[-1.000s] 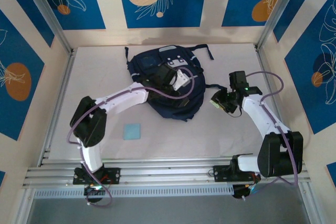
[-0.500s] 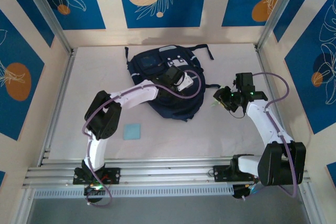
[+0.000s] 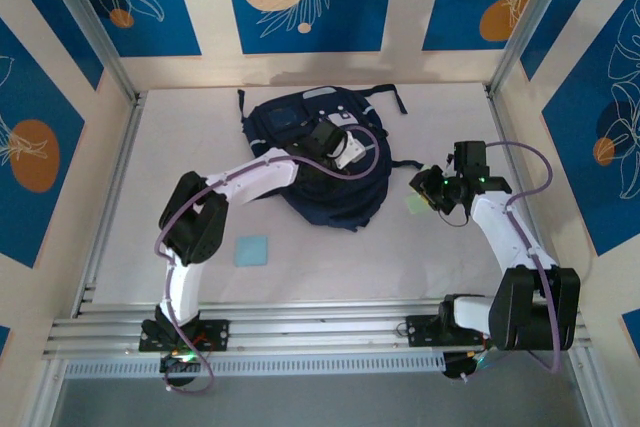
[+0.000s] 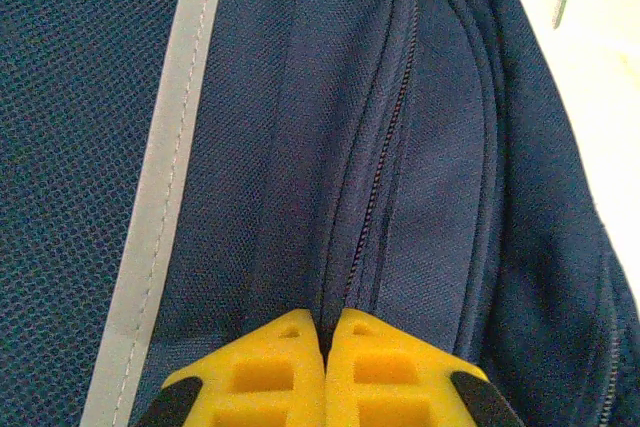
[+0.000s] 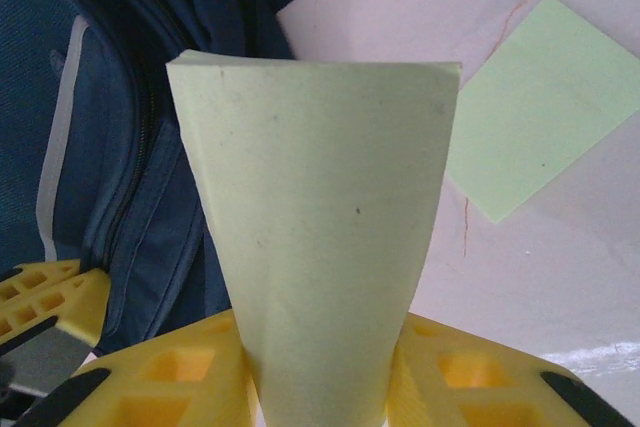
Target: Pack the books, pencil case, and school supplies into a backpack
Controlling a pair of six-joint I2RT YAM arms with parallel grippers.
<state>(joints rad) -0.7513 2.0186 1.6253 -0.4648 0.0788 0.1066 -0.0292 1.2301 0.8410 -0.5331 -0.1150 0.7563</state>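
Your backpack (image 3: 335, 197) lies flat toward 12 o'clock on the tabletop (image 3: 400, 267): navy fabric, a pale grey stripe, white-grey patches near the top, dark straps trailing to 1 and 3 o'clock. The zip along its side looks closed in the left wrist view. A light blue pad (image 3: 251, 250) sits alone at 7 o'clock from the backpack, well apart from it.

Your right pincer (image 5: 318, 337) grasps a pale green pad (image 5: 310, 197) by its lower edge, so it stands upright between the yellow fingers; its bottom edge is hidden. A second pale green sheet (image 5: 545, 122) lies flat on the tabletop at 2 o'clock from the held one.

Your left pincer (image 4: 325, 332) is clenched, its fingers meeting right on the zip line. You cannot tell whether any fabric or a puller is caught.

Your left arm bends its elbow at 8 o'clock and reaches toward 2 o'clock over the backpack. Your right arm stretches toward 11 o'clock, with its pincer at the backpack's 3 o'clock side.
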